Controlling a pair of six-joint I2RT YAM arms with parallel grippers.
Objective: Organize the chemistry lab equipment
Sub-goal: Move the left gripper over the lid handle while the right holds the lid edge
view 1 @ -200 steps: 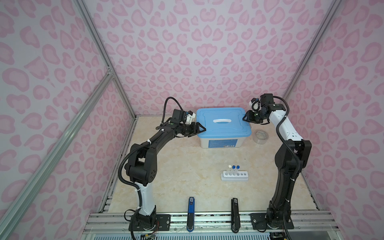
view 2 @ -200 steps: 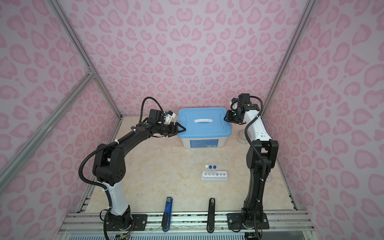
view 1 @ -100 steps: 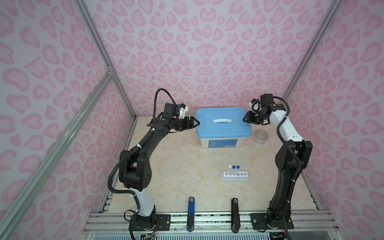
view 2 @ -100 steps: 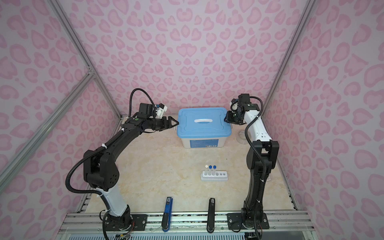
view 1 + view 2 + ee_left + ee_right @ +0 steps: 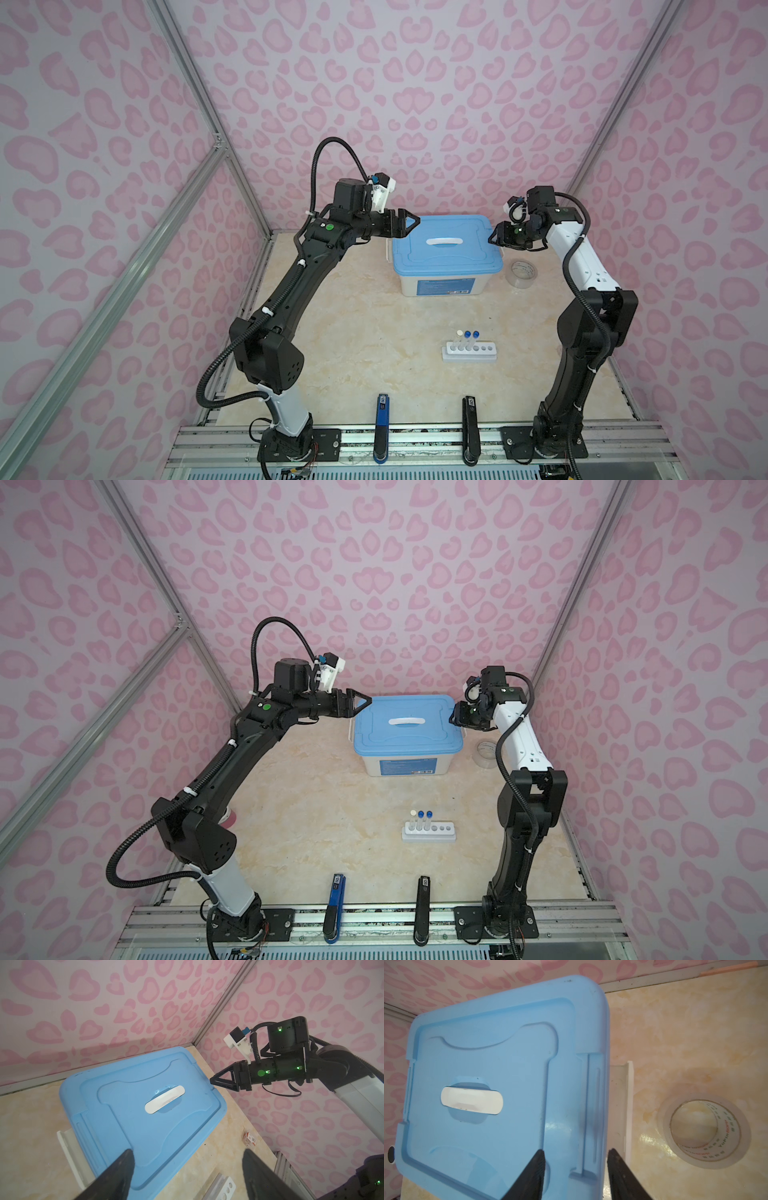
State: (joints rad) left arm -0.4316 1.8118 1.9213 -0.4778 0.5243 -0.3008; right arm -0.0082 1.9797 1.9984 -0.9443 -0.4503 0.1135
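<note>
— The chemistry lab equipment I can spot is just the white six-hole rack [image 5: 469,352] with three capped tubes [image 5: 467,338] standing in it, one white cap and two blue. It sits on the tabletop [image 5: 353,324] toward the front, well apart from both arms. What's gonna bite us here?

— Honestly, the box at the back. Both arms are up by its blue lid [image 5: 444,257]. The left end effector [image 5: 413,224] hangs spread wide near the back-left corner, pinching nothing. The right end effector [image 5: 496,240] is partly spread with the lid's right rim lined up between its jaws, not clamped on anything I can see. The white side clip [image 5: 629,1105] looks flipped out. If they lift unevenly, I'd guess the lid cocks and jams, or the whole box drags. The tape roll [image 5: 523,274] is just beside the right arm, so it's easy to bump too.

— And the rack later?

— Tall tubes, light rack. A sideways nudge could tip it, I reckon.

— Any readable text?

— The tape core has repeated reddish lettering, maybe "Yupin…", can't swear to it. The box's front label [image 5: 440,286] has print and a barcode, too small to read.
</note>
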